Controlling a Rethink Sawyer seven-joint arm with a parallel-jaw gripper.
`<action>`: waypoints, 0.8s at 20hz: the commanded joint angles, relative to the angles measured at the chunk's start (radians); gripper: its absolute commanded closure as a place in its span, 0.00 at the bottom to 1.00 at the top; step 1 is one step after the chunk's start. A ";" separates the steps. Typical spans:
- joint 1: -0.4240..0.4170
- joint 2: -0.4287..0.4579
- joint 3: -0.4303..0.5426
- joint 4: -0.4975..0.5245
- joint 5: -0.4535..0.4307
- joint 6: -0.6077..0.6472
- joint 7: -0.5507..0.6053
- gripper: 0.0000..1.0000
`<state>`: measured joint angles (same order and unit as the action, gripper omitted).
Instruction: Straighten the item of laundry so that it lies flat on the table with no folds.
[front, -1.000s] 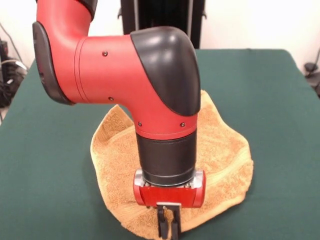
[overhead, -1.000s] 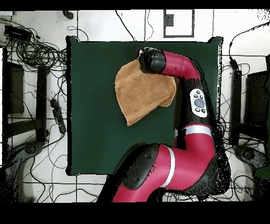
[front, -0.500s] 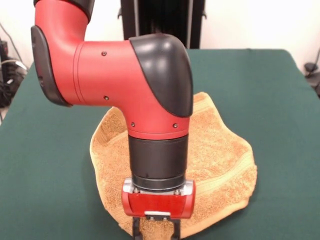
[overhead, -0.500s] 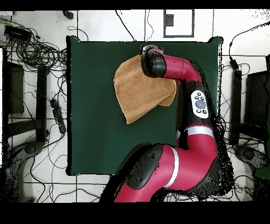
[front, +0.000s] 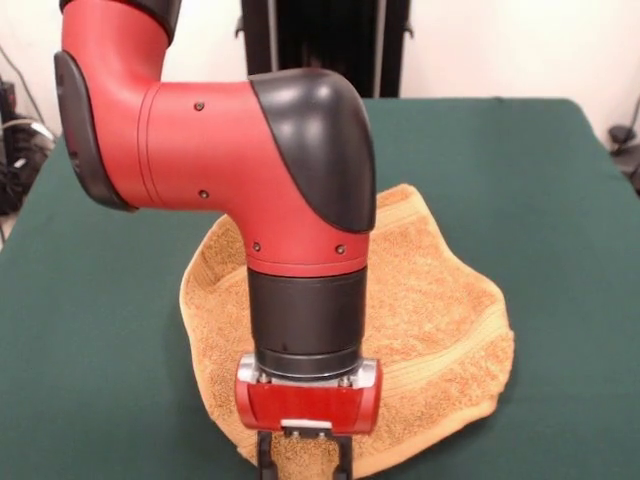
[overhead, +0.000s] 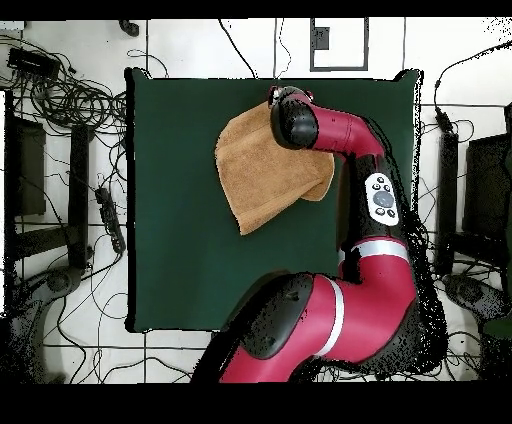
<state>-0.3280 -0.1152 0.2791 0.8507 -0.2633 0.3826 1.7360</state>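
The orange-tan towel (front: 440, 310) lies rumpled and folded over on the dark green table (front: 90, 300), near the front edge in the front view. In the overhead view the towel (overhead: 265, 170) is a rough wedge near the table's top edge, partly hidden by the arm. My gripper (front: 305, 465) points down at a slant over the towel's near edge. Its fingers stand apart, with towel cloth showing between them at the picture's bottom edge. The fingertips are cut off there. The wrist hides the gripper in the overhead view.
The red and black arm (front: 260, 170) covers the middle of the towel in the front view. Bare green table (overhead: 180, 250) surrounds the towel on every side. Cables and black stands lie on the floor around the table.
The gripper's fingers have gone from close together to spread apart. The wrist has moved slightly left in the front view. The towel's near edge has shifted a little.
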 joint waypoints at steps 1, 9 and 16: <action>0.067 -0.123 -0.018 0.254 0.011 0.081 0.121 0.00; 0.117 -0.289 -0.106 0.437 0.037 0.103 0.203 0.00; 0.171 -0.470 -0.177 0.671 0.125 0.110 0.301 0.00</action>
<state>-0.2103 -0.4455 0.1369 1.2257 -0.2087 0.3824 1.7369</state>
